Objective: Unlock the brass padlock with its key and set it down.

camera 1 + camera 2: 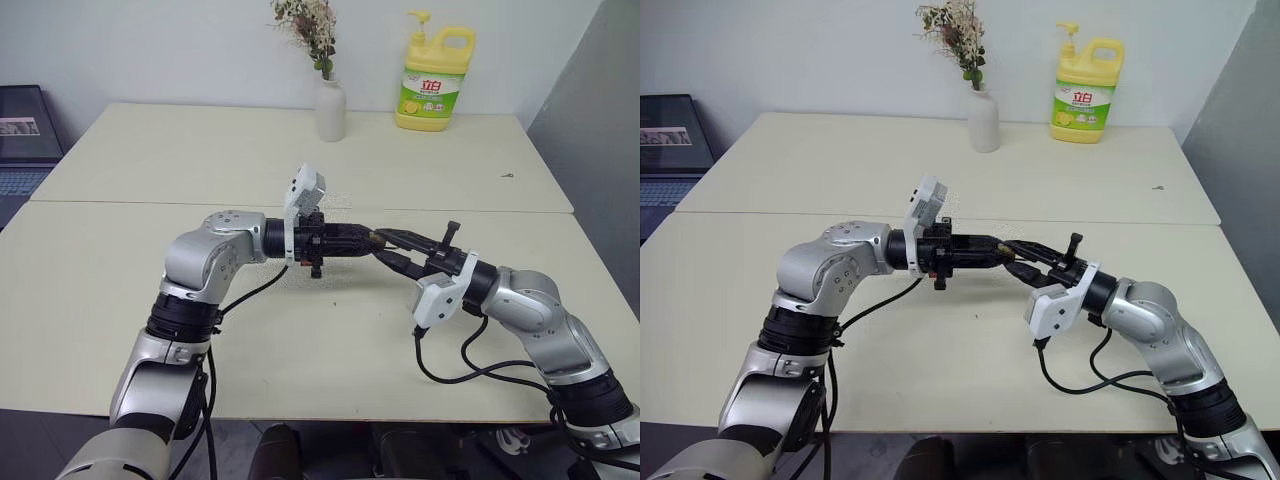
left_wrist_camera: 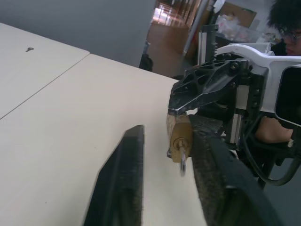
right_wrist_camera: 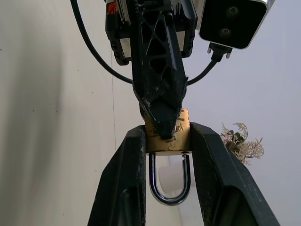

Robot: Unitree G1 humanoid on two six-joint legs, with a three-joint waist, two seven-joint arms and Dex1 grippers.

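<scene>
Above the near table, the brass padlock (image 3: 167,136) sits clamped between the two fingers of my right gripper (image 3: 167,128), with its silvery shackle (image 3: 169,183) pointing back along them. A small key (image 2: 182,162) sticks out of the padlock's (image 2: 180,134) other end. My left gripper (image 2: 169,129) faces the right one tip to tip. Its fingers stand on either side of the key, one close against it and the other a gap away. From the head, both grippers meet at the padlock (image 1: 378,239) over the middle of the table.
On the far table stand a white vase of dried flowers (image 1: 331,108) and a yellow dish-soap bottle (image 1: 434,80), with a small metal item (image 1: 508,176) near its right edge. A laptop (image 1: 25,130) sits far left. A person (image 2: 287,23) is at the near side of the table.
</scene>
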